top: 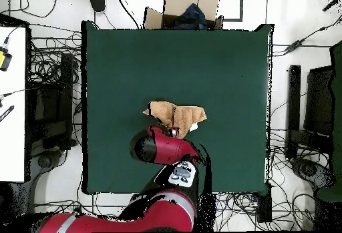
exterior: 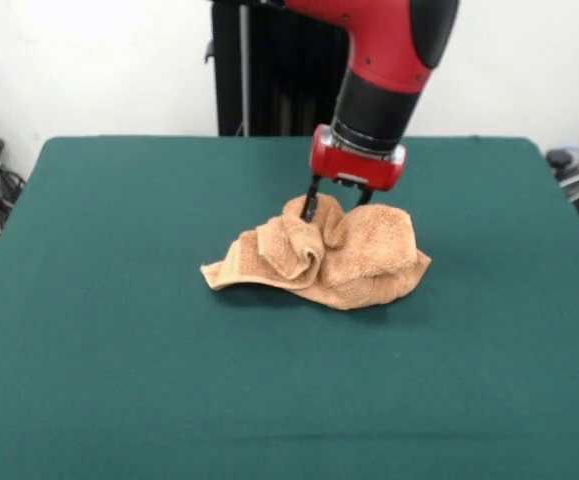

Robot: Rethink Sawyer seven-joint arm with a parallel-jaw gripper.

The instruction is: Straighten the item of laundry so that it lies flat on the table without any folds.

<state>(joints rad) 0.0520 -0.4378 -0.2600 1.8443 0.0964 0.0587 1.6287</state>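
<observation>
The light orange-tan towel (exterior: 339,255) lies crumpled in a heap near the middle of the dark green table (exterior: 119,330), with raised folds and one corner pointing out to the left. My gripper (exterior: 337,205) is down on the far top of the heap. Its two fingers stand apart, one at the left (exterior: 310,206) and one at the right (exterior: 366,196), with a raised fold of towel between them. The fingertips are sunk in the cloth. In the overhead view the towel (top: 184,115) shows just beyond the arm's red head (top: 160,147), which hides the gripper.
The green table top stretches wide on all sides of the towel. A cardboard box (top: 184,10) sits off the table's far edge in the overhead view. Cables and equipment lie on the floor around the table.
</observation>
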